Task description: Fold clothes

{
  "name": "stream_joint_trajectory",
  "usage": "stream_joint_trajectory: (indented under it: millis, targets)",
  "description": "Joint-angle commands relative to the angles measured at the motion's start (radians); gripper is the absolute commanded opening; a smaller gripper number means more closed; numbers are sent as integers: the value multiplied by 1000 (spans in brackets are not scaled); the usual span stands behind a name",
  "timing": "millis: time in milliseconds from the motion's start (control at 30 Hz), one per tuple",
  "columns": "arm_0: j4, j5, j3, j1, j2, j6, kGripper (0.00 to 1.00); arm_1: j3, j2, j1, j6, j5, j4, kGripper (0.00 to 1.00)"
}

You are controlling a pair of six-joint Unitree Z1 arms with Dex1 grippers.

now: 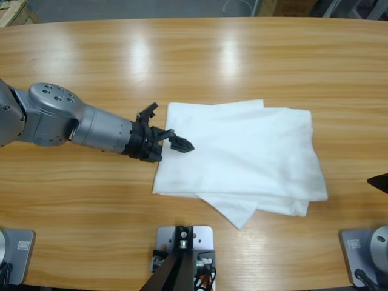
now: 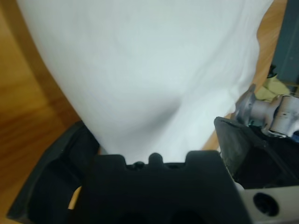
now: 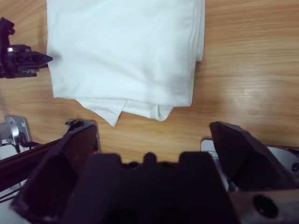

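**Left arm at the shirt's near edge, right arm far back**

The wooden table [image 1: 242, 54] runs wide and bare around the white shirt [image 1: 248, 157], which lies near the middle as a roughly folded block, its long axis across the table from the left arm's side to the right's. A lower layer pokes out as a loose corner at the front edge, so the fold looks uneven and, I judge, not finished.

The left gripper [image 1: 177, 142] sits over the shirt's left edge, jaws spread apart with cloth showing between them in its wrist view and nothing clamped. It is much the nearer arm.

The right gripper [image 3: 154, 140] hangs well back from the shirt's right edge, jaws wide and empty, with open wood between.
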Motion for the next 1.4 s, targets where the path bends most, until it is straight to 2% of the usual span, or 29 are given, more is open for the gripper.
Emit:
stream_joint_trajectory:
  millis: [33,167,400,467,533,667,833,967,1133,1400]
  targets:
    - [-13,27,-11,4,98,62,0,58,-14,7,12,41,-26,980]
    - [0,50,-29,-1,135,48,0,66,-24,7,3,71,-23,977]
    - [236,188,-133,-38,108,34,0,69,-39,7,-17,91,-23,908]
    - [343,236,-165,-38,76,72,0,69,-44,7,-20,92,-22,908]
    - [527,298,-215,-29,26,135,0,71,-45,7,-21,92,-26,908]
    - [732,372,-219,53,-79,216,0,88,-35,7,-20,92,-63,908]
    - [989,480,-242,170,-283,331,0,103,-36,7,-20,91,-87,908]
    - [1109,519,-251,268,-390,388,0,122,-30,7,-19,91,-128,908]
    - [1217,535,-266,290,-464,407,0,139,-29,7,-16,91,-155,908]
    - [1364,572,-365,323,-580,408,0,143,-27,7,-13,90,-153,908]
